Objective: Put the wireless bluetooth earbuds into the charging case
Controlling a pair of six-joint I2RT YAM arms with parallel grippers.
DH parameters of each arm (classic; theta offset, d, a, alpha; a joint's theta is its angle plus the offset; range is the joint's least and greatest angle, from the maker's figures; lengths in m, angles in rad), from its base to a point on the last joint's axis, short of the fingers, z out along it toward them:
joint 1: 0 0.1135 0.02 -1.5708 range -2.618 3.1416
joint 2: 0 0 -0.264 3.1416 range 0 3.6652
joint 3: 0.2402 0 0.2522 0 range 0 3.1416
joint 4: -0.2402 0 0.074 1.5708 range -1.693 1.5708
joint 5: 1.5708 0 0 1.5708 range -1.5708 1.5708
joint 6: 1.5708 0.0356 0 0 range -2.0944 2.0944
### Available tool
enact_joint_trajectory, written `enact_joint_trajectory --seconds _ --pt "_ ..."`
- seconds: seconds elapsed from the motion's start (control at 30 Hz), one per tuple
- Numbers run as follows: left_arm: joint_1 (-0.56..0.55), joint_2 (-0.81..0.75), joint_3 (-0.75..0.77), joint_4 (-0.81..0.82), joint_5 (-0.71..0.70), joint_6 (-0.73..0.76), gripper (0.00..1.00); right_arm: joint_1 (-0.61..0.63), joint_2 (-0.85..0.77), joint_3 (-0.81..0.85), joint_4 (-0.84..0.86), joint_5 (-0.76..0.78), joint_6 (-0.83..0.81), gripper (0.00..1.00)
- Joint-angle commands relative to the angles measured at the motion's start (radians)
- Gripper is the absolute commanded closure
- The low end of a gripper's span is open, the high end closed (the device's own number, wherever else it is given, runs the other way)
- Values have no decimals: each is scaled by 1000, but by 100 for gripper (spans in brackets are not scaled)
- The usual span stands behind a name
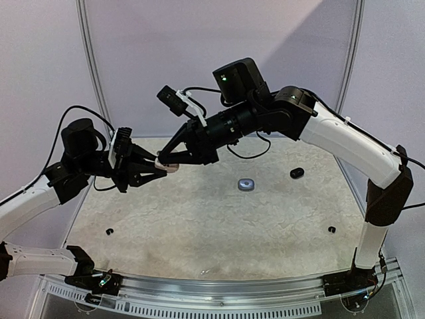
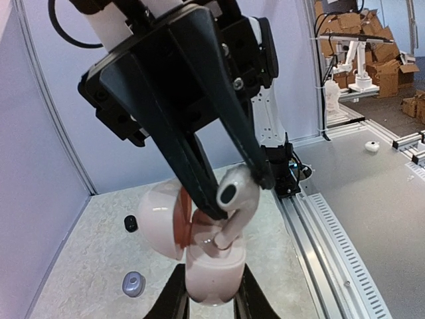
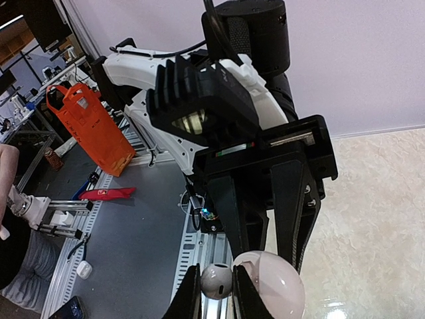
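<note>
Left gripper (image 2: 211, 292): clamps the base of the open pinkish-white charging case (image 2: 212, 266), raised above the far left of the table (image 1: 199, 226). Right gripper (image 3: 216, 292): pinches a white earbud (image 2: 234, 193), stem down at the case's open mouth. On the table, right of both: grey case (image 1: 247, 184), black case (image 1: 297, 173). Near left: black bud (image 1: 109, 231). Near right: second black bud (image 1: 331, 229).

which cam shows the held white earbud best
Left wrist: the white earbud shows nearly whole, its stem reaching into the open case. Right wrist shows only its rounded head, close up. In top external it is too small to make out.
</note>
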Motion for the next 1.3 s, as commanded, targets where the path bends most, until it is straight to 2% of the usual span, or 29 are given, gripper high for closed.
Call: enact_joint_trajectory --seconds 0.0,0.4,0.53,0.97,1.07,1.27 --pt "-33 -15 58 67 101 -5 100 -24 38 -3 -106 124 -15 88" --pt "-36 -12 52 133 112 -170 100 -27 43 -1 -101 218 -8 85" --pt "-36 -14 53 130 109 -175 100 -33 42 -2 -105 221 -1 80" --pt "-36 -3 58 140 101 -222 100 -35 51 20 -94 262 31 80" --pt "-36 -3 60 142 93 -228 100 -34 53 23 -95 283 45 75" --pt "-36 13 63 172 71 -314 100 -35 54 31 -80 316 60 76"
